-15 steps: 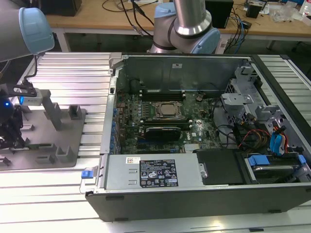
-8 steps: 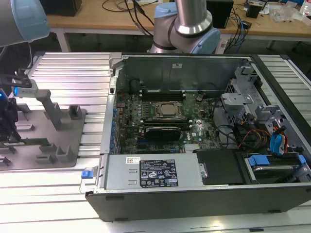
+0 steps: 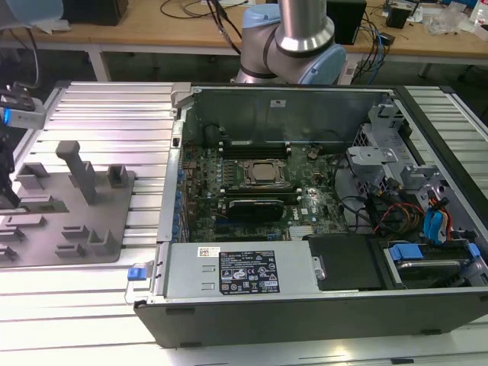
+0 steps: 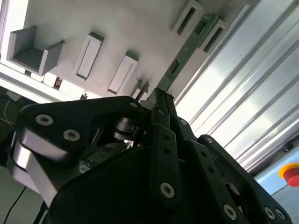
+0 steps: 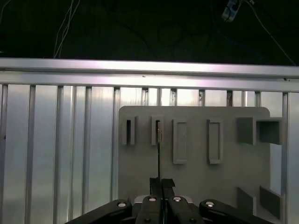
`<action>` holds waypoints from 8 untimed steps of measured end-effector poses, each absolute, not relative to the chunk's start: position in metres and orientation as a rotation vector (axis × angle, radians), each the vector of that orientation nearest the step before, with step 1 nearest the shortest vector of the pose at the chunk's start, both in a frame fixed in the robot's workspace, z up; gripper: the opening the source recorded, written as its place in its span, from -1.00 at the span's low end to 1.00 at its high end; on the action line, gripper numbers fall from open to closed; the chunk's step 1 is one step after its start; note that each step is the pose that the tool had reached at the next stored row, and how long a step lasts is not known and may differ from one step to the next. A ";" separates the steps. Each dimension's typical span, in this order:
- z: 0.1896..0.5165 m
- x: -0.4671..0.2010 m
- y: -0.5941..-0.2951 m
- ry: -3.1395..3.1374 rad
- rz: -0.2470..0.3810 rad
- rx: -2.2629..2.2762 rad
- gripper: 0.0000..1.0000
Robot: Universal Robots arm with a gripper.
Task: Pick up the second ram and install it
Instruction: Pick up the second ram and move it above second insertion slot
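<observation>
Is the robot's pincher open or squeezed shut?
Shut. In the second wrist view the gripper has its fingers pressed together on the second ram, a thin green stick poking out from between them.

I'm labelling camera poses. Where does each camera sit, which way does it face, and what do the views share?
Exterior view: off the arm, looking down on the open computer case and grey tray; the arm rises behind the case.
First wrist view: on the wrist, looking along the gripper at the tray; its fingers are shut on the second ram, seen edge-on.
Second wrist view: on the wrist, looking obliquely past the gripper at the ram's green face.
Shared: all three show the tray; both wrist views show gripper and ram.
</observation>
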State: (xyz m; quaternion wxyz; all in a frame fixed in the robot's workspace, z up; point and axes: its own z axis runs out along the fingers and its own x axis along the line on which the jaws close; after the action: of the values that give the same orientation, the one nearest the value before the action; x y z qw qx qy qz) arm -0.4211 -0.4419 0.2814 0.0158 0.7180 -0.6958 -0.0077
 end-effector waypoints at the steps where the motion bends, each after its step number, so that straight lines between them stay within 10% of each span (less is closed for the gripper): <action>1: 0.283 -0.421 -0.442 -2.165 -0.023 2.234 -0.81; 8: 0.295 -0.422 -0.442 -2.166 -0.019 2.235 -0.81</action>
State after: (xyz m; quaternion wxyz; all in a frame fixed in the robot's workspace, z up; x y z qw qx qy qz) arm -0.4216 -0.4418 0.2951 0.0143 0.7180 -0.6959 -0.0062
